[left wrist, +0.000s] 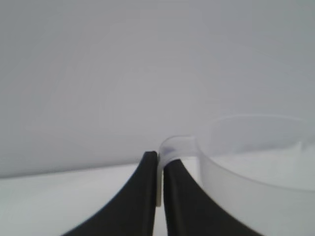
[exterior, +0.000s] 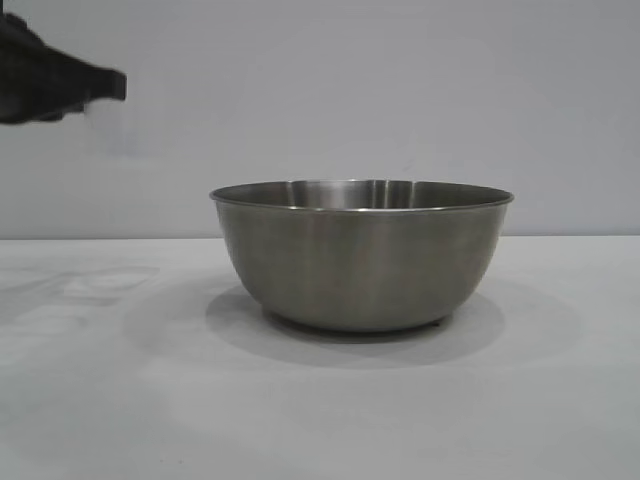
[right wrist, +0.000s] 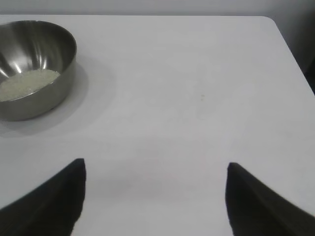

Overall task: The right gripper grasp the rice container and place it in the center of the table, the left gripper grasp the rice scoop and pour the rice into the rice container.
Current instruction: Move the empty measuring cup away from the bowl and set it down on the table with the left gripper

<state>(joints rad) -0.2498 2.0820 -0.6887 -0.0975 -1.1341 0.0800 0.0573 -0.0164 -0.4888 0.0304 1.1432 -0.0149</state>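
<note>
At the far left of the exterior view we see the left pincer (exterior: pixel 105 88) high above the counter (exterior: pixel 90 400), well apart from the bowl. Its wrist view shows it clenched on the thin flat handle of the scoop (left wrist: pixel 256 162), the two black tapering fingers (left wrist: pixel 142 196) pressed together with the tab between them. The scoop is a small cup of cloudy, translucent plastic with a rounded wall and a smooth rim; we cannot tell whether any grains remain inside it. In the middle of the counter stands the bowl (exterior: pixel 360 260), upright, brushed grey steel with a thin rolled rim and a rounded wall that narrows to a small flat base. The right wrist view looks into it and shows the rice (right wrist: pixel 27 83), a low patch of fine cream grains lying on the bottom. To the right, the right pincer (right wrist: pixel 155 196) hangs released over bare counter, well apart from the bowl, holding nothing. We judge the task nearly finished: the bowl is placed, the rice is in it, and only setting down the scoop seems left. The counter is plain, matte and white.
</note>
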